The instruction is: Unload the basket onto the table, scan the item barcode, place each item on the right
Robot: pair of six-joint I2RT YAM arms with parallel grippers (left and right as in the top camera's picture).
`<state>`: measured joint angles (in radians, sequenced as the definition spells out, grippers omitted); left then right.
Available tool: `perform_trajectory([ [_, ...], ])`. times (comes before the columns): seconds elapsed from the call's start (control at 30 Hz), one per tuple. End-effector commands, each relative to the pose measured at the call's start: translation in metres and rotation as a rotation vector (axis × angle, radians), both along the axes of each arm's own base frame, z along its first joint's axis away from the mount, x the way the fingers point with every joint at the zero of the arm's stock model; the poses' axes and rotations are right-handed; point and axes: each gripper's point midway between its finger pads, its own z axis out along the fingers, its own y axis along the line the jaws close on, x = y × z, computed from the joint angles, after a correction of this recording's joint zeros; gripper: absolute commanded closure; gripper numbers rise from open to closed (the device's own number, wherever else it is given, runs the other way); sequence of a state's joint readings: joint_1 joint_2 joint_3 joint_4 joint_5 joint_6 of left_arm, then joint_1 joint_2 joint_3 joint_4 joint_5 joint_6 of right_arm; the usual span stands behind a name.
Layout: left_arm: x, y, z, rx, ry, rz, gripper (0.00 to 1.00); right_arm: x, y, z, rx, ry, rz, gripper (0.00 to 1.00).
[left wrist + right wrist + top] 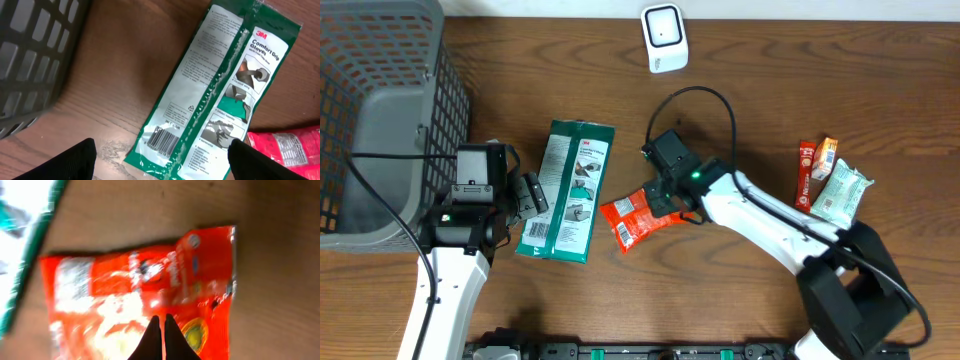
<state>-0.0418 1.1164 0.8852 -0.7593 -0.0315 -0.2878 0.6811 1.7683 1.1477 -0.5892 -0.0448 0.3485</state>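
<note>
Mock shop checkout on a wooden table (770,100): grey mesh basket (380,110), white scanner (664,38) (far edge), retail glove pack (567,190).

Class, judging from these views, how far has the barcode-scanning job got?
Done: nothing visibly; no item is at the white scanner. In hand: the shut right gripper sits over the red packet; the open left gripper hovers over the glove pack. Remaining: lifting and scanning.

Dark brown wood-grain table (770,90), filled nearly the whole overhead view. Showed a pale strip (820,8) past the far edge; wall or floor, couldn't tell. Carried a grey mesh basket (450,100) at the far-left corner. Had a scuffed pale patch (107,149) in the left wrist view. Lit evenly, with soft shadows only.
</note>
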Motion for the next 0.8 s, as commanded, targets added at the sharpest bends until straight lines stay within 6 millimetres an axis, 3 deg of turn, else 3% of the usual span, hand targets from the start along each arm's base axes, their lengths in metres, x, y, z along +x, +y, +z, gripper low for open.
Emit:
perform_trajectory([
  [0.0,0.003,0.001,0.005,-0.002,-0.012,0.008,0.15,-0.016,0.025,0.037,0.186,0.031,0.077,0.99],
  [0.07,0.003,0.001,0.005,-0.001,-0.012,0.009,0.15,-0.028,0.036,0.041,0.221,0.058,0.110,0.99],
  [0.17,0.003,0.001,0.005,-0.002,-0.012,0.008,0.15,-0.035,0.035,0.032,0.157,0.058,0.104,0.99],
  [0.3,0.002,0.001,0.005,-0.002,-0.012,0.008,0.15,-0.002,0.019,0.026,-0.002,-0.129,0.023,0.99],
  [0.5,0.002,0.001,0.005,-0.001,-0.012,0.009,0.15,0.046,0.045,0.026,0.080,-0.301,-0.023,0.99],
  [0.67,0.002,0.001,0.005,-0.001,-0.012,0.009,0.15,0.070,0.056,-0.005,0.108,-0.333,-0.045,0.99],
  [0.77,0.002,0.001,0.005,-0.002,-0.012,0.008,0.15,0.069,0.043,-0.023,0.063,-0.288,-0.058,0.99],
])
